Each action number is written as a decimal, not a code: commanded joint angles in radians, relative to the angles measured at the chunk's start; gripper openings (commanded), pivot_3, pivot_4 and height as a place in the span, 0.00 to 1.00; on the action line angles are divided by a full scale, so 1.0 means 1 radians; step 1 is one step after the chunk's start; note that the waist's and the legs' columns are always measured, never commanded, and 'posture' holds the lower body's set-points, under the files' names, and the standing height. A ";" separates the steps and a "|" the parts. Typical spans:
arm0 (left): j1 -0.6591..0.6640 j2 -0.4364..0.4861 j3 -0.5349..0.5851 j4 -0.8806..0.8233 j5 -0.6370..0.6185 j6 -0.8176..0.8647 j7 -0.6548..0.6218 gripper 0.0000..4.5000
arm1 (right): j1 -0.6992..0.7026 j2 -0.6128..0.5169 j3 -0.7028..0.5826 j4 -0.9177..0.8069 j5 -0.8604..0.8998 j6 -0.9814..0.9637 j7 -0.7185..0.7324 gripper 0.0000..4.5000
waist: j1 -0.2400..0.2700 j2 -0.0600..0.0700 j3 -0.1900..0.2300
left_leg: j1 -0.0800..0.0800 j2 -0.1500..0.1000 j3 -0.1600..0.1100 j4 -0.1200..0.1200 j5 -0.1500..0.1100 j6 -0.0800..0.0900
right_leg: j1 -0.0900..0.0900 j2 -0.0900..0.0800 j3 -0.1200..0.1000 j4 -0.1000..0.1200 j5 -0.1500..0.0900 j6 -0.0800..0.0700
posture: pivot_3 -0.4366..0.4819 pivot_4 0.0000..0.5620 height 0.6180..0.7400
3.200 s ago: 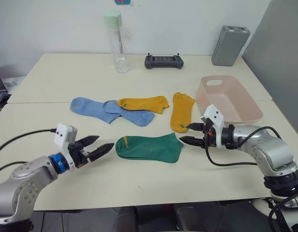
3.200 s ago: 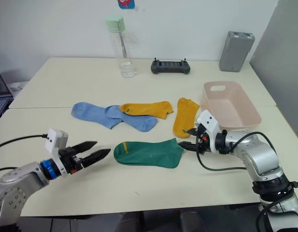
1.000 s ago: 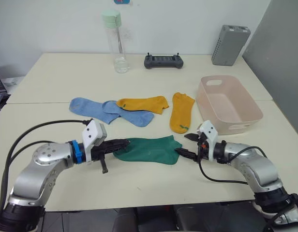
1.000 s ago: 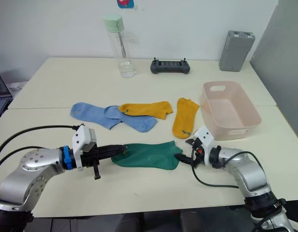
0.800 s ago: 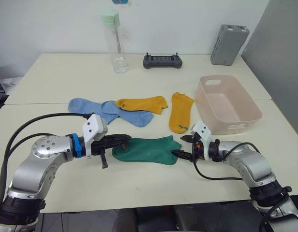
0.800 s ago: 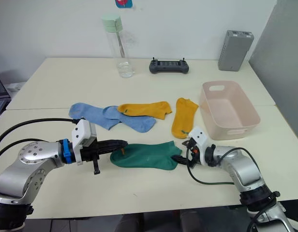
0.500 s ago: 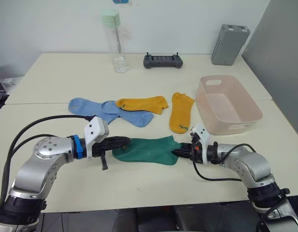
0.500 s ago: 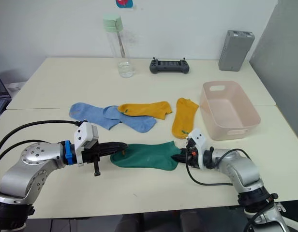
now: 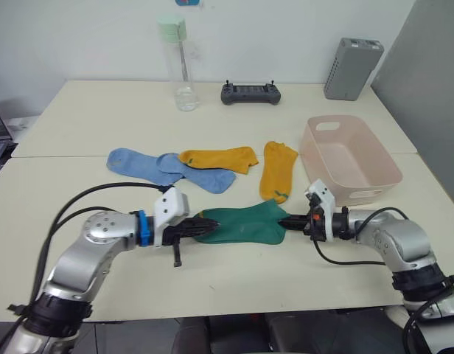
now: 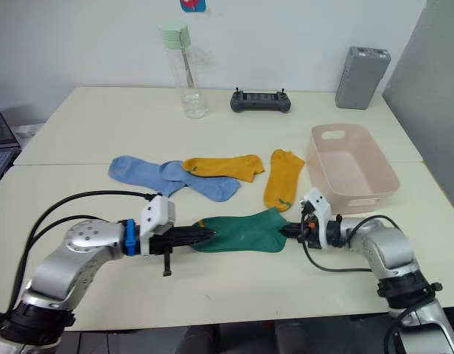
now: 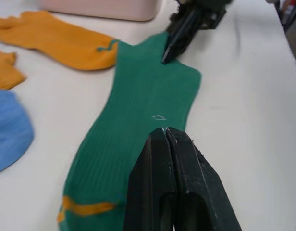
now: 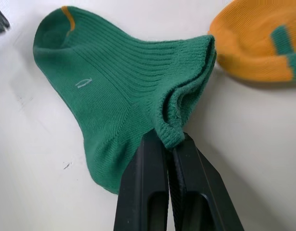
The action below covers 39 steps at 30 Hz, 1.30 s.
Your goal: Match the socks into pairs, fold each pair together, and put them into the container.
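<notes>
At 6 o'clock on the desk (image 9: 234,96), only the right (image 9: 285,220) gripper pinches the green pair (image 9: 245,223); lift evenly, fold toe to cuff.

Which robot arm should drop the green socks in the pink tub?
Probably the right. The right gripper is shut on the cuff end of the green socks and sits close beside the pink tub. The left gripper hovers empty over the toe end, farther from it.

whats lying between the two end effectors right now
The dark green sock pair spans the whole stretch in the left eye view, the left end effector at its toe and the right end effector on its cuff.
</notes>
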 commanded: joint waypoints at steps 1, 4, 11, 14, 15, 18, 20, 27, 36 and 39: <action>-0.042 -0.037 -0.054 0.066 0.083 -0.056 0.032 0.00 | -0.029 -0.010 -0.010 0.012 0.011 -0.023 0.042 0.01 | -0.001 0.000 0.000 | 0.000 0.000 0.000 0.000 0.000 0.000 | 0.000 0.000 0.000 0.000 0.000 0.000 | 0.48 0.27 1.00; -0.072 -0.072 -0.097 0.141 0.149 -0.091 0.056 0.00 | -0.036 -0.014 -0.002 0.005 0.005 -0.026 0.053 0.01 | -0.003 0.000 0.000 | 0.000 0.000 0.000 0.000 0.000 0.000 | 0.000 0.000 0.000 0.000 0.000 0.000 | 0.48 0.27 1.00; -0.104 -0.122 -0.142 0.251 0.227 -0.108 0.084 0.00 | -0.037 -0.024 -0.012 -0.082 0.053 0.025 0.073 0.01 | -0.001 0.000 0.000 | -0.001 0.000 -0.001 0.000 0.000 0.000 | 0.000 0.001 0.000 0.000 0.000 0.000 | 0.48 0.27 1.00; -0.099 -0.130 -0.143 0.266 0.236 -0.123 0.084 0.00 | -0.051 0.000 -0.041 -0.131 0.125 0.073 0.076 0.01 | -0.002 0.000 0.000 | -0.001 0.000 -0.001 0.001 0.000 0.000 | 0.001 0.001 0.000 0.001 0.001 0.001 | 0.48 0.27 1.00; -0.094 -0.132 -0.140 0.262 0.233 -0.119 0.083 0.00 | -0.059 0.012 -0.053 -0.149 0.155 0.098 0.070 0.01 | -0.002 0.000 0.000 | -0.001 0.000 -0.001 0.001 0.000 0.000 | 0.001 0.001 0.000 0.001 0.001 0.001 | 0.48 0.27 1.00; -0.075 -0.128 -0.139 0.236 0.221 -0.101 0.073 0.00 | -0.091 0.075 -0.080 -0.187 0.229 0.158 0.026 0.01 | -0.005 0.000 0.000 | -0.001 0.000 -0.002 0.003 0.000 0.000 | 0.001 0.001 0.000 0.001 0.001 0.002 | 0.48 0.27 1.00; -0.068 -0.127 -0.134 0.223 0.214 -0.091 0.070 0.00 | -0.108 0.127 -0.062 -0.185 0.229 0.144 0.001 0.01 | -0.004 0.000 0.000 | -0.001 0.000 -0.002 0.004 0.000 0.000 | 0.002 0.001 0.000 0.001 0.002 0.002 | 0.48 0.27 1.00; -0.059 -0.108 -0.082 0.192 0.170 -0.040 0.069 0.00 | -0.156 0.214 0.016 -0.110 0.180 0.101 -0.021 0.01 | -0.003 0.001 0.000 | -0.001 0.000 -0.003 0.006 0.000 0.000 | 0.004 0.001 -0.001 0.001 0.002 0.002 | 0.48 0.27 1.00; 0.008 0.123 0.159 0.019 -0.032 0.140 -0.040 0.00 | -0.223 0.276 0.209 0.047 0.020 -0.047 0.021 0.01 | -0.015 0.001 0.000 | -0.001 0.001 -0.004 0.004 0.000 0.000 | 0.000 0.001 -0.003 0.002 0.001 0.001 | 0.48 0.27 1.00; -0.002 0.183 0.223 0.006 -0.074 0.181 -0.059 0.00 | -0.249 0.324 0.239 0.100 -0.011 -0.073 0.022 0.01 | -0.013 0.001 0.000 | -0.002 0.001 -0.004 0.004 0.000 0.000 | 0.000 0.001 -0.003 0.002 0.000 0.001 | 0.48 0.27 1.00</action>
